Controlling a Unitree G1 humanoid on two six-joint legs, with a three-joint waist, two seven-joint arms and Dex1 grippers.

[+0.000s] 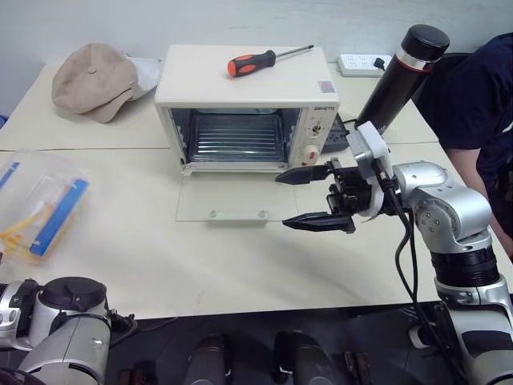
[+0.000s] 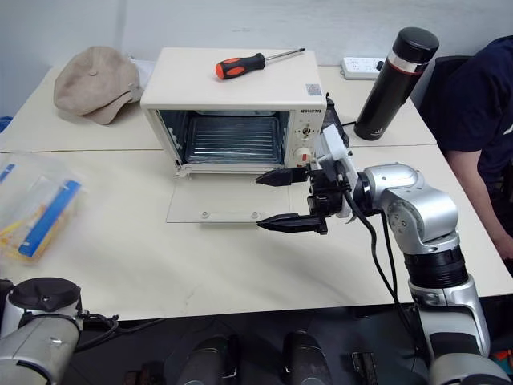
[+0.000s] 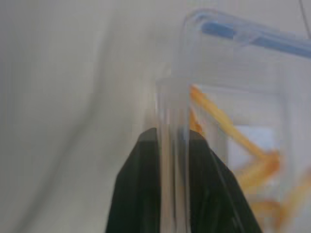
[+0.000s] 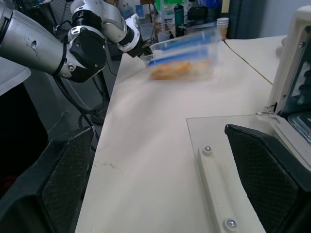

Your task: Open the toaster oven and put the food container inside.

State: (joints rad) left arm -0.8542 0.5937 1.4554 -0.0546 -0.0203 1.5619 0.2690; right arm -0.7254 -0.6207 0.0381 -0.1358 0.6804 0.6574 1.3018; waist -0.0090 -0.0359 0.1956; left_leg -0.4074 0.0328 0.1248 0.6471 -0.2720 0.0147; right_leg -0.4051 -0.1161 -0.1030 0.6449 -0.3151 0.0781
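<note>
The food container (image 4: pixel 183 60) was seen at the left edge of the desk (image 1: pixel 240 265), its rim clamped between the left gripper's (image 4: pixel 145 50) jaws. The right gripper (image 1: pixel 314 197) was held with jaws wide apart over the open toaster oven's (image 1: pixel 240 104) lowered door.

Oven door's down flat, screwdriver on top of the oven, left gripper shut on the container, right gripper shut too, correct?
One error: the right gripper is open, fingers spread wide above the table by the lowered door, as the left eye view shows. The rest holds: toaster oven door down flat, screwdriver on top, left gripper shut on the food container.
</note>
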